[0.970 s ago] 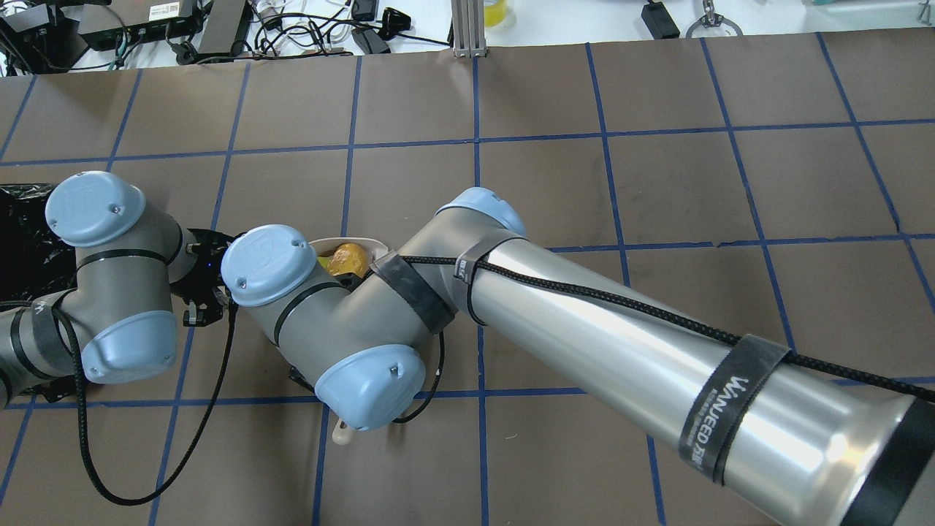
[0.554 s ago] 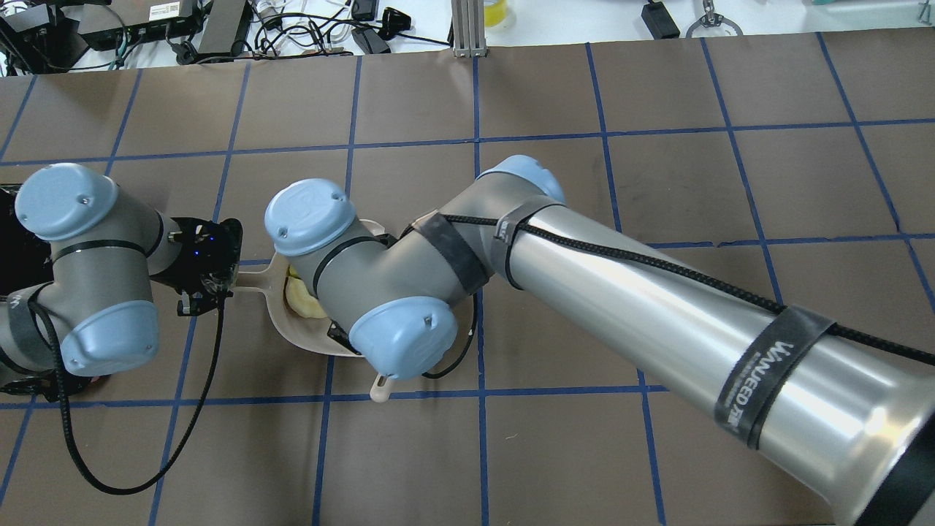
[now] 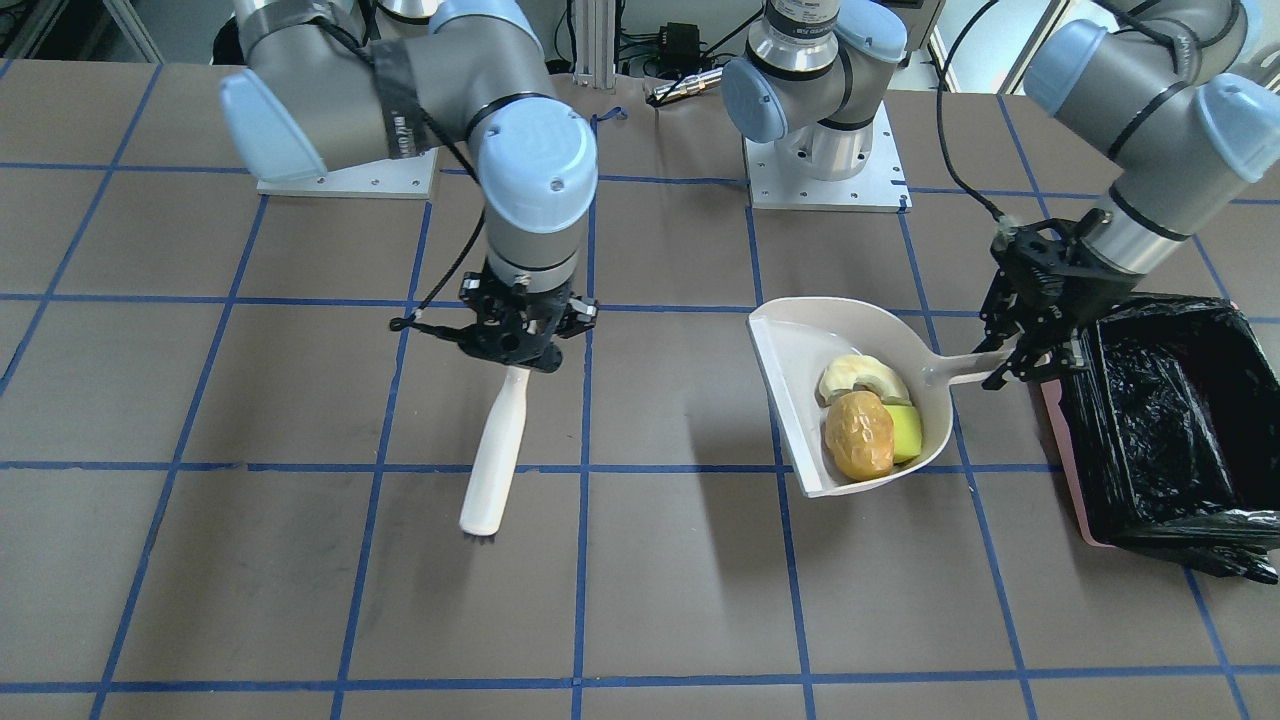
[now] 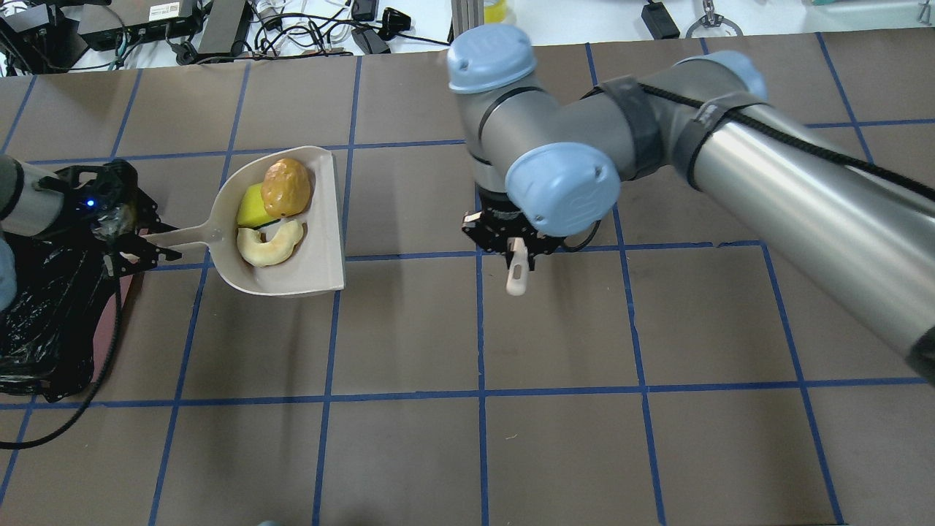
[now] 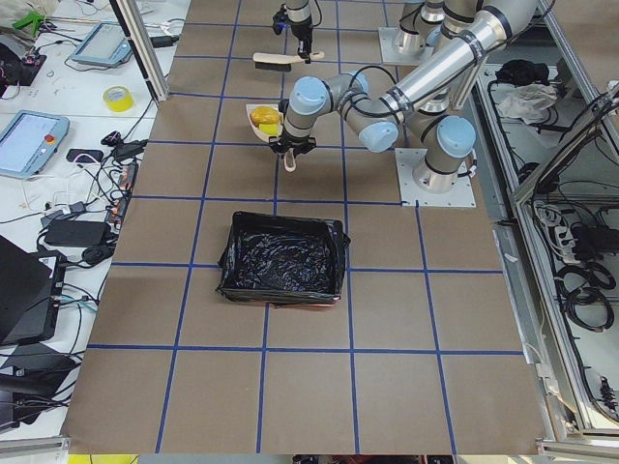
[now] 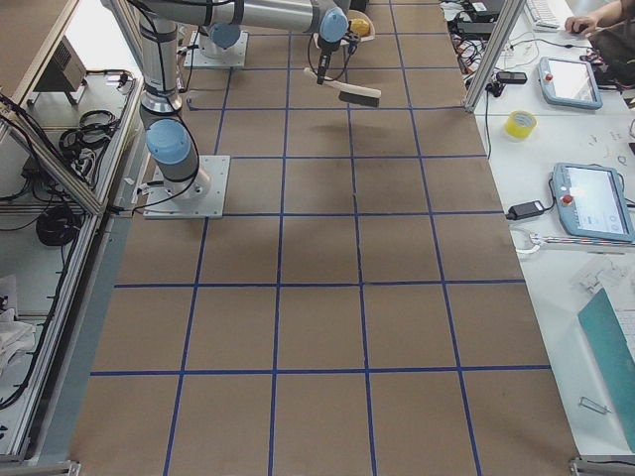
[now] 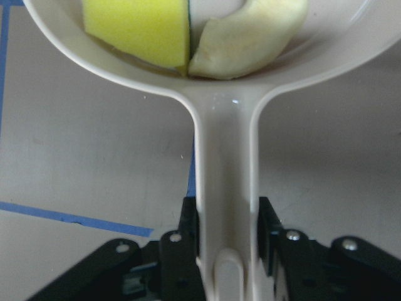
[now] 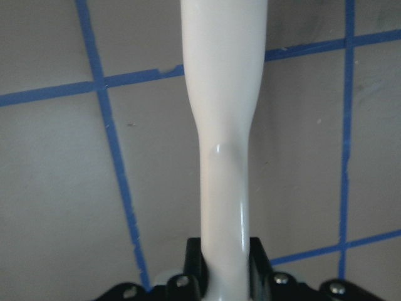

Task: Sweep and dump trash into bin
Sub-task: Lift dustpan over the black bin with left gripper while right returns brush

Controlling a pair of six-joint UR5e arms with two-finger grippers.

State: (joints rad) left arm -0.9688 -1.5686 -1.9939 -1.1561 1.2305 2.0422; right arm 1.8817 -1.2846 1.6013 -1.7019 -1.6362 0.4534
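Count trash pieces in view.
3, all in the dustpan: orange-yellow lump at its far side, yellow wedge beside it toward the handle, cream crescent on the robot's side. None visible elsewhere; a smaller piece under these could be hidden.

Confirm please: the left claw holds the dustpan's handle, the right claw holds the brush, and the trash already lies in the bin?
One part is wrong: the trash lies in the dustpan, not in the bin, as the exterior front-facing view shows. The left claw does hold the handle, the right claw the brush.
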